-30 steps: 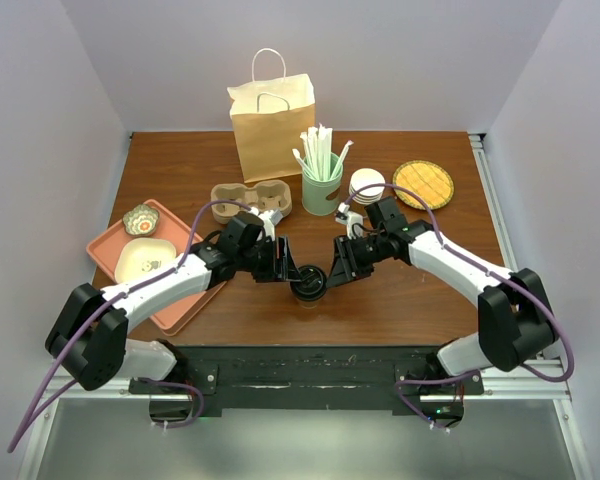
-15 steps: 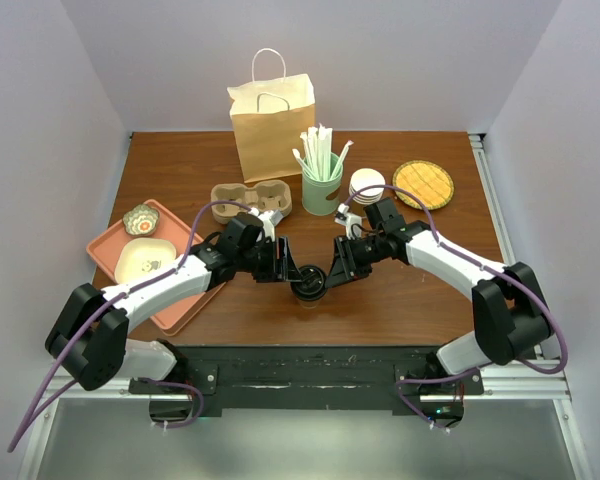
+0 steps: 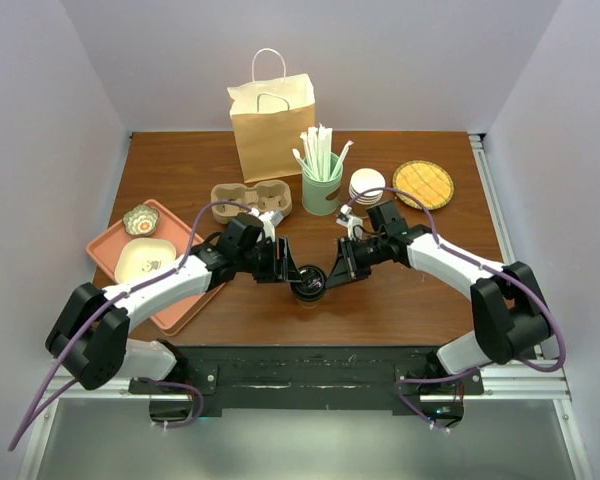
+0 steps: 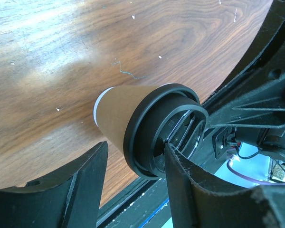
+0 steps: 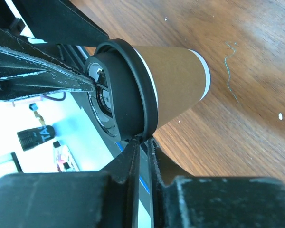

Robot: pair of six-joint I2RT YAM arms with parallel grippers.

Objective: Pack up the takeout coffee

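Now the takeout coffee (image 3: 308, 285) stands between spread left gripper (image 4: 136, 145) and closed right gripper (image 5: 143, 143).

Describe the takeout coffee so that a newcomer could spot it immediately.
On the brown wooden table, look near the front edge, where the left end effector and right end effector converge. There sits the takeout coffee: a short brown paper cup, alone in wearing a black lid, unlike the white-topped cup stack farther back.
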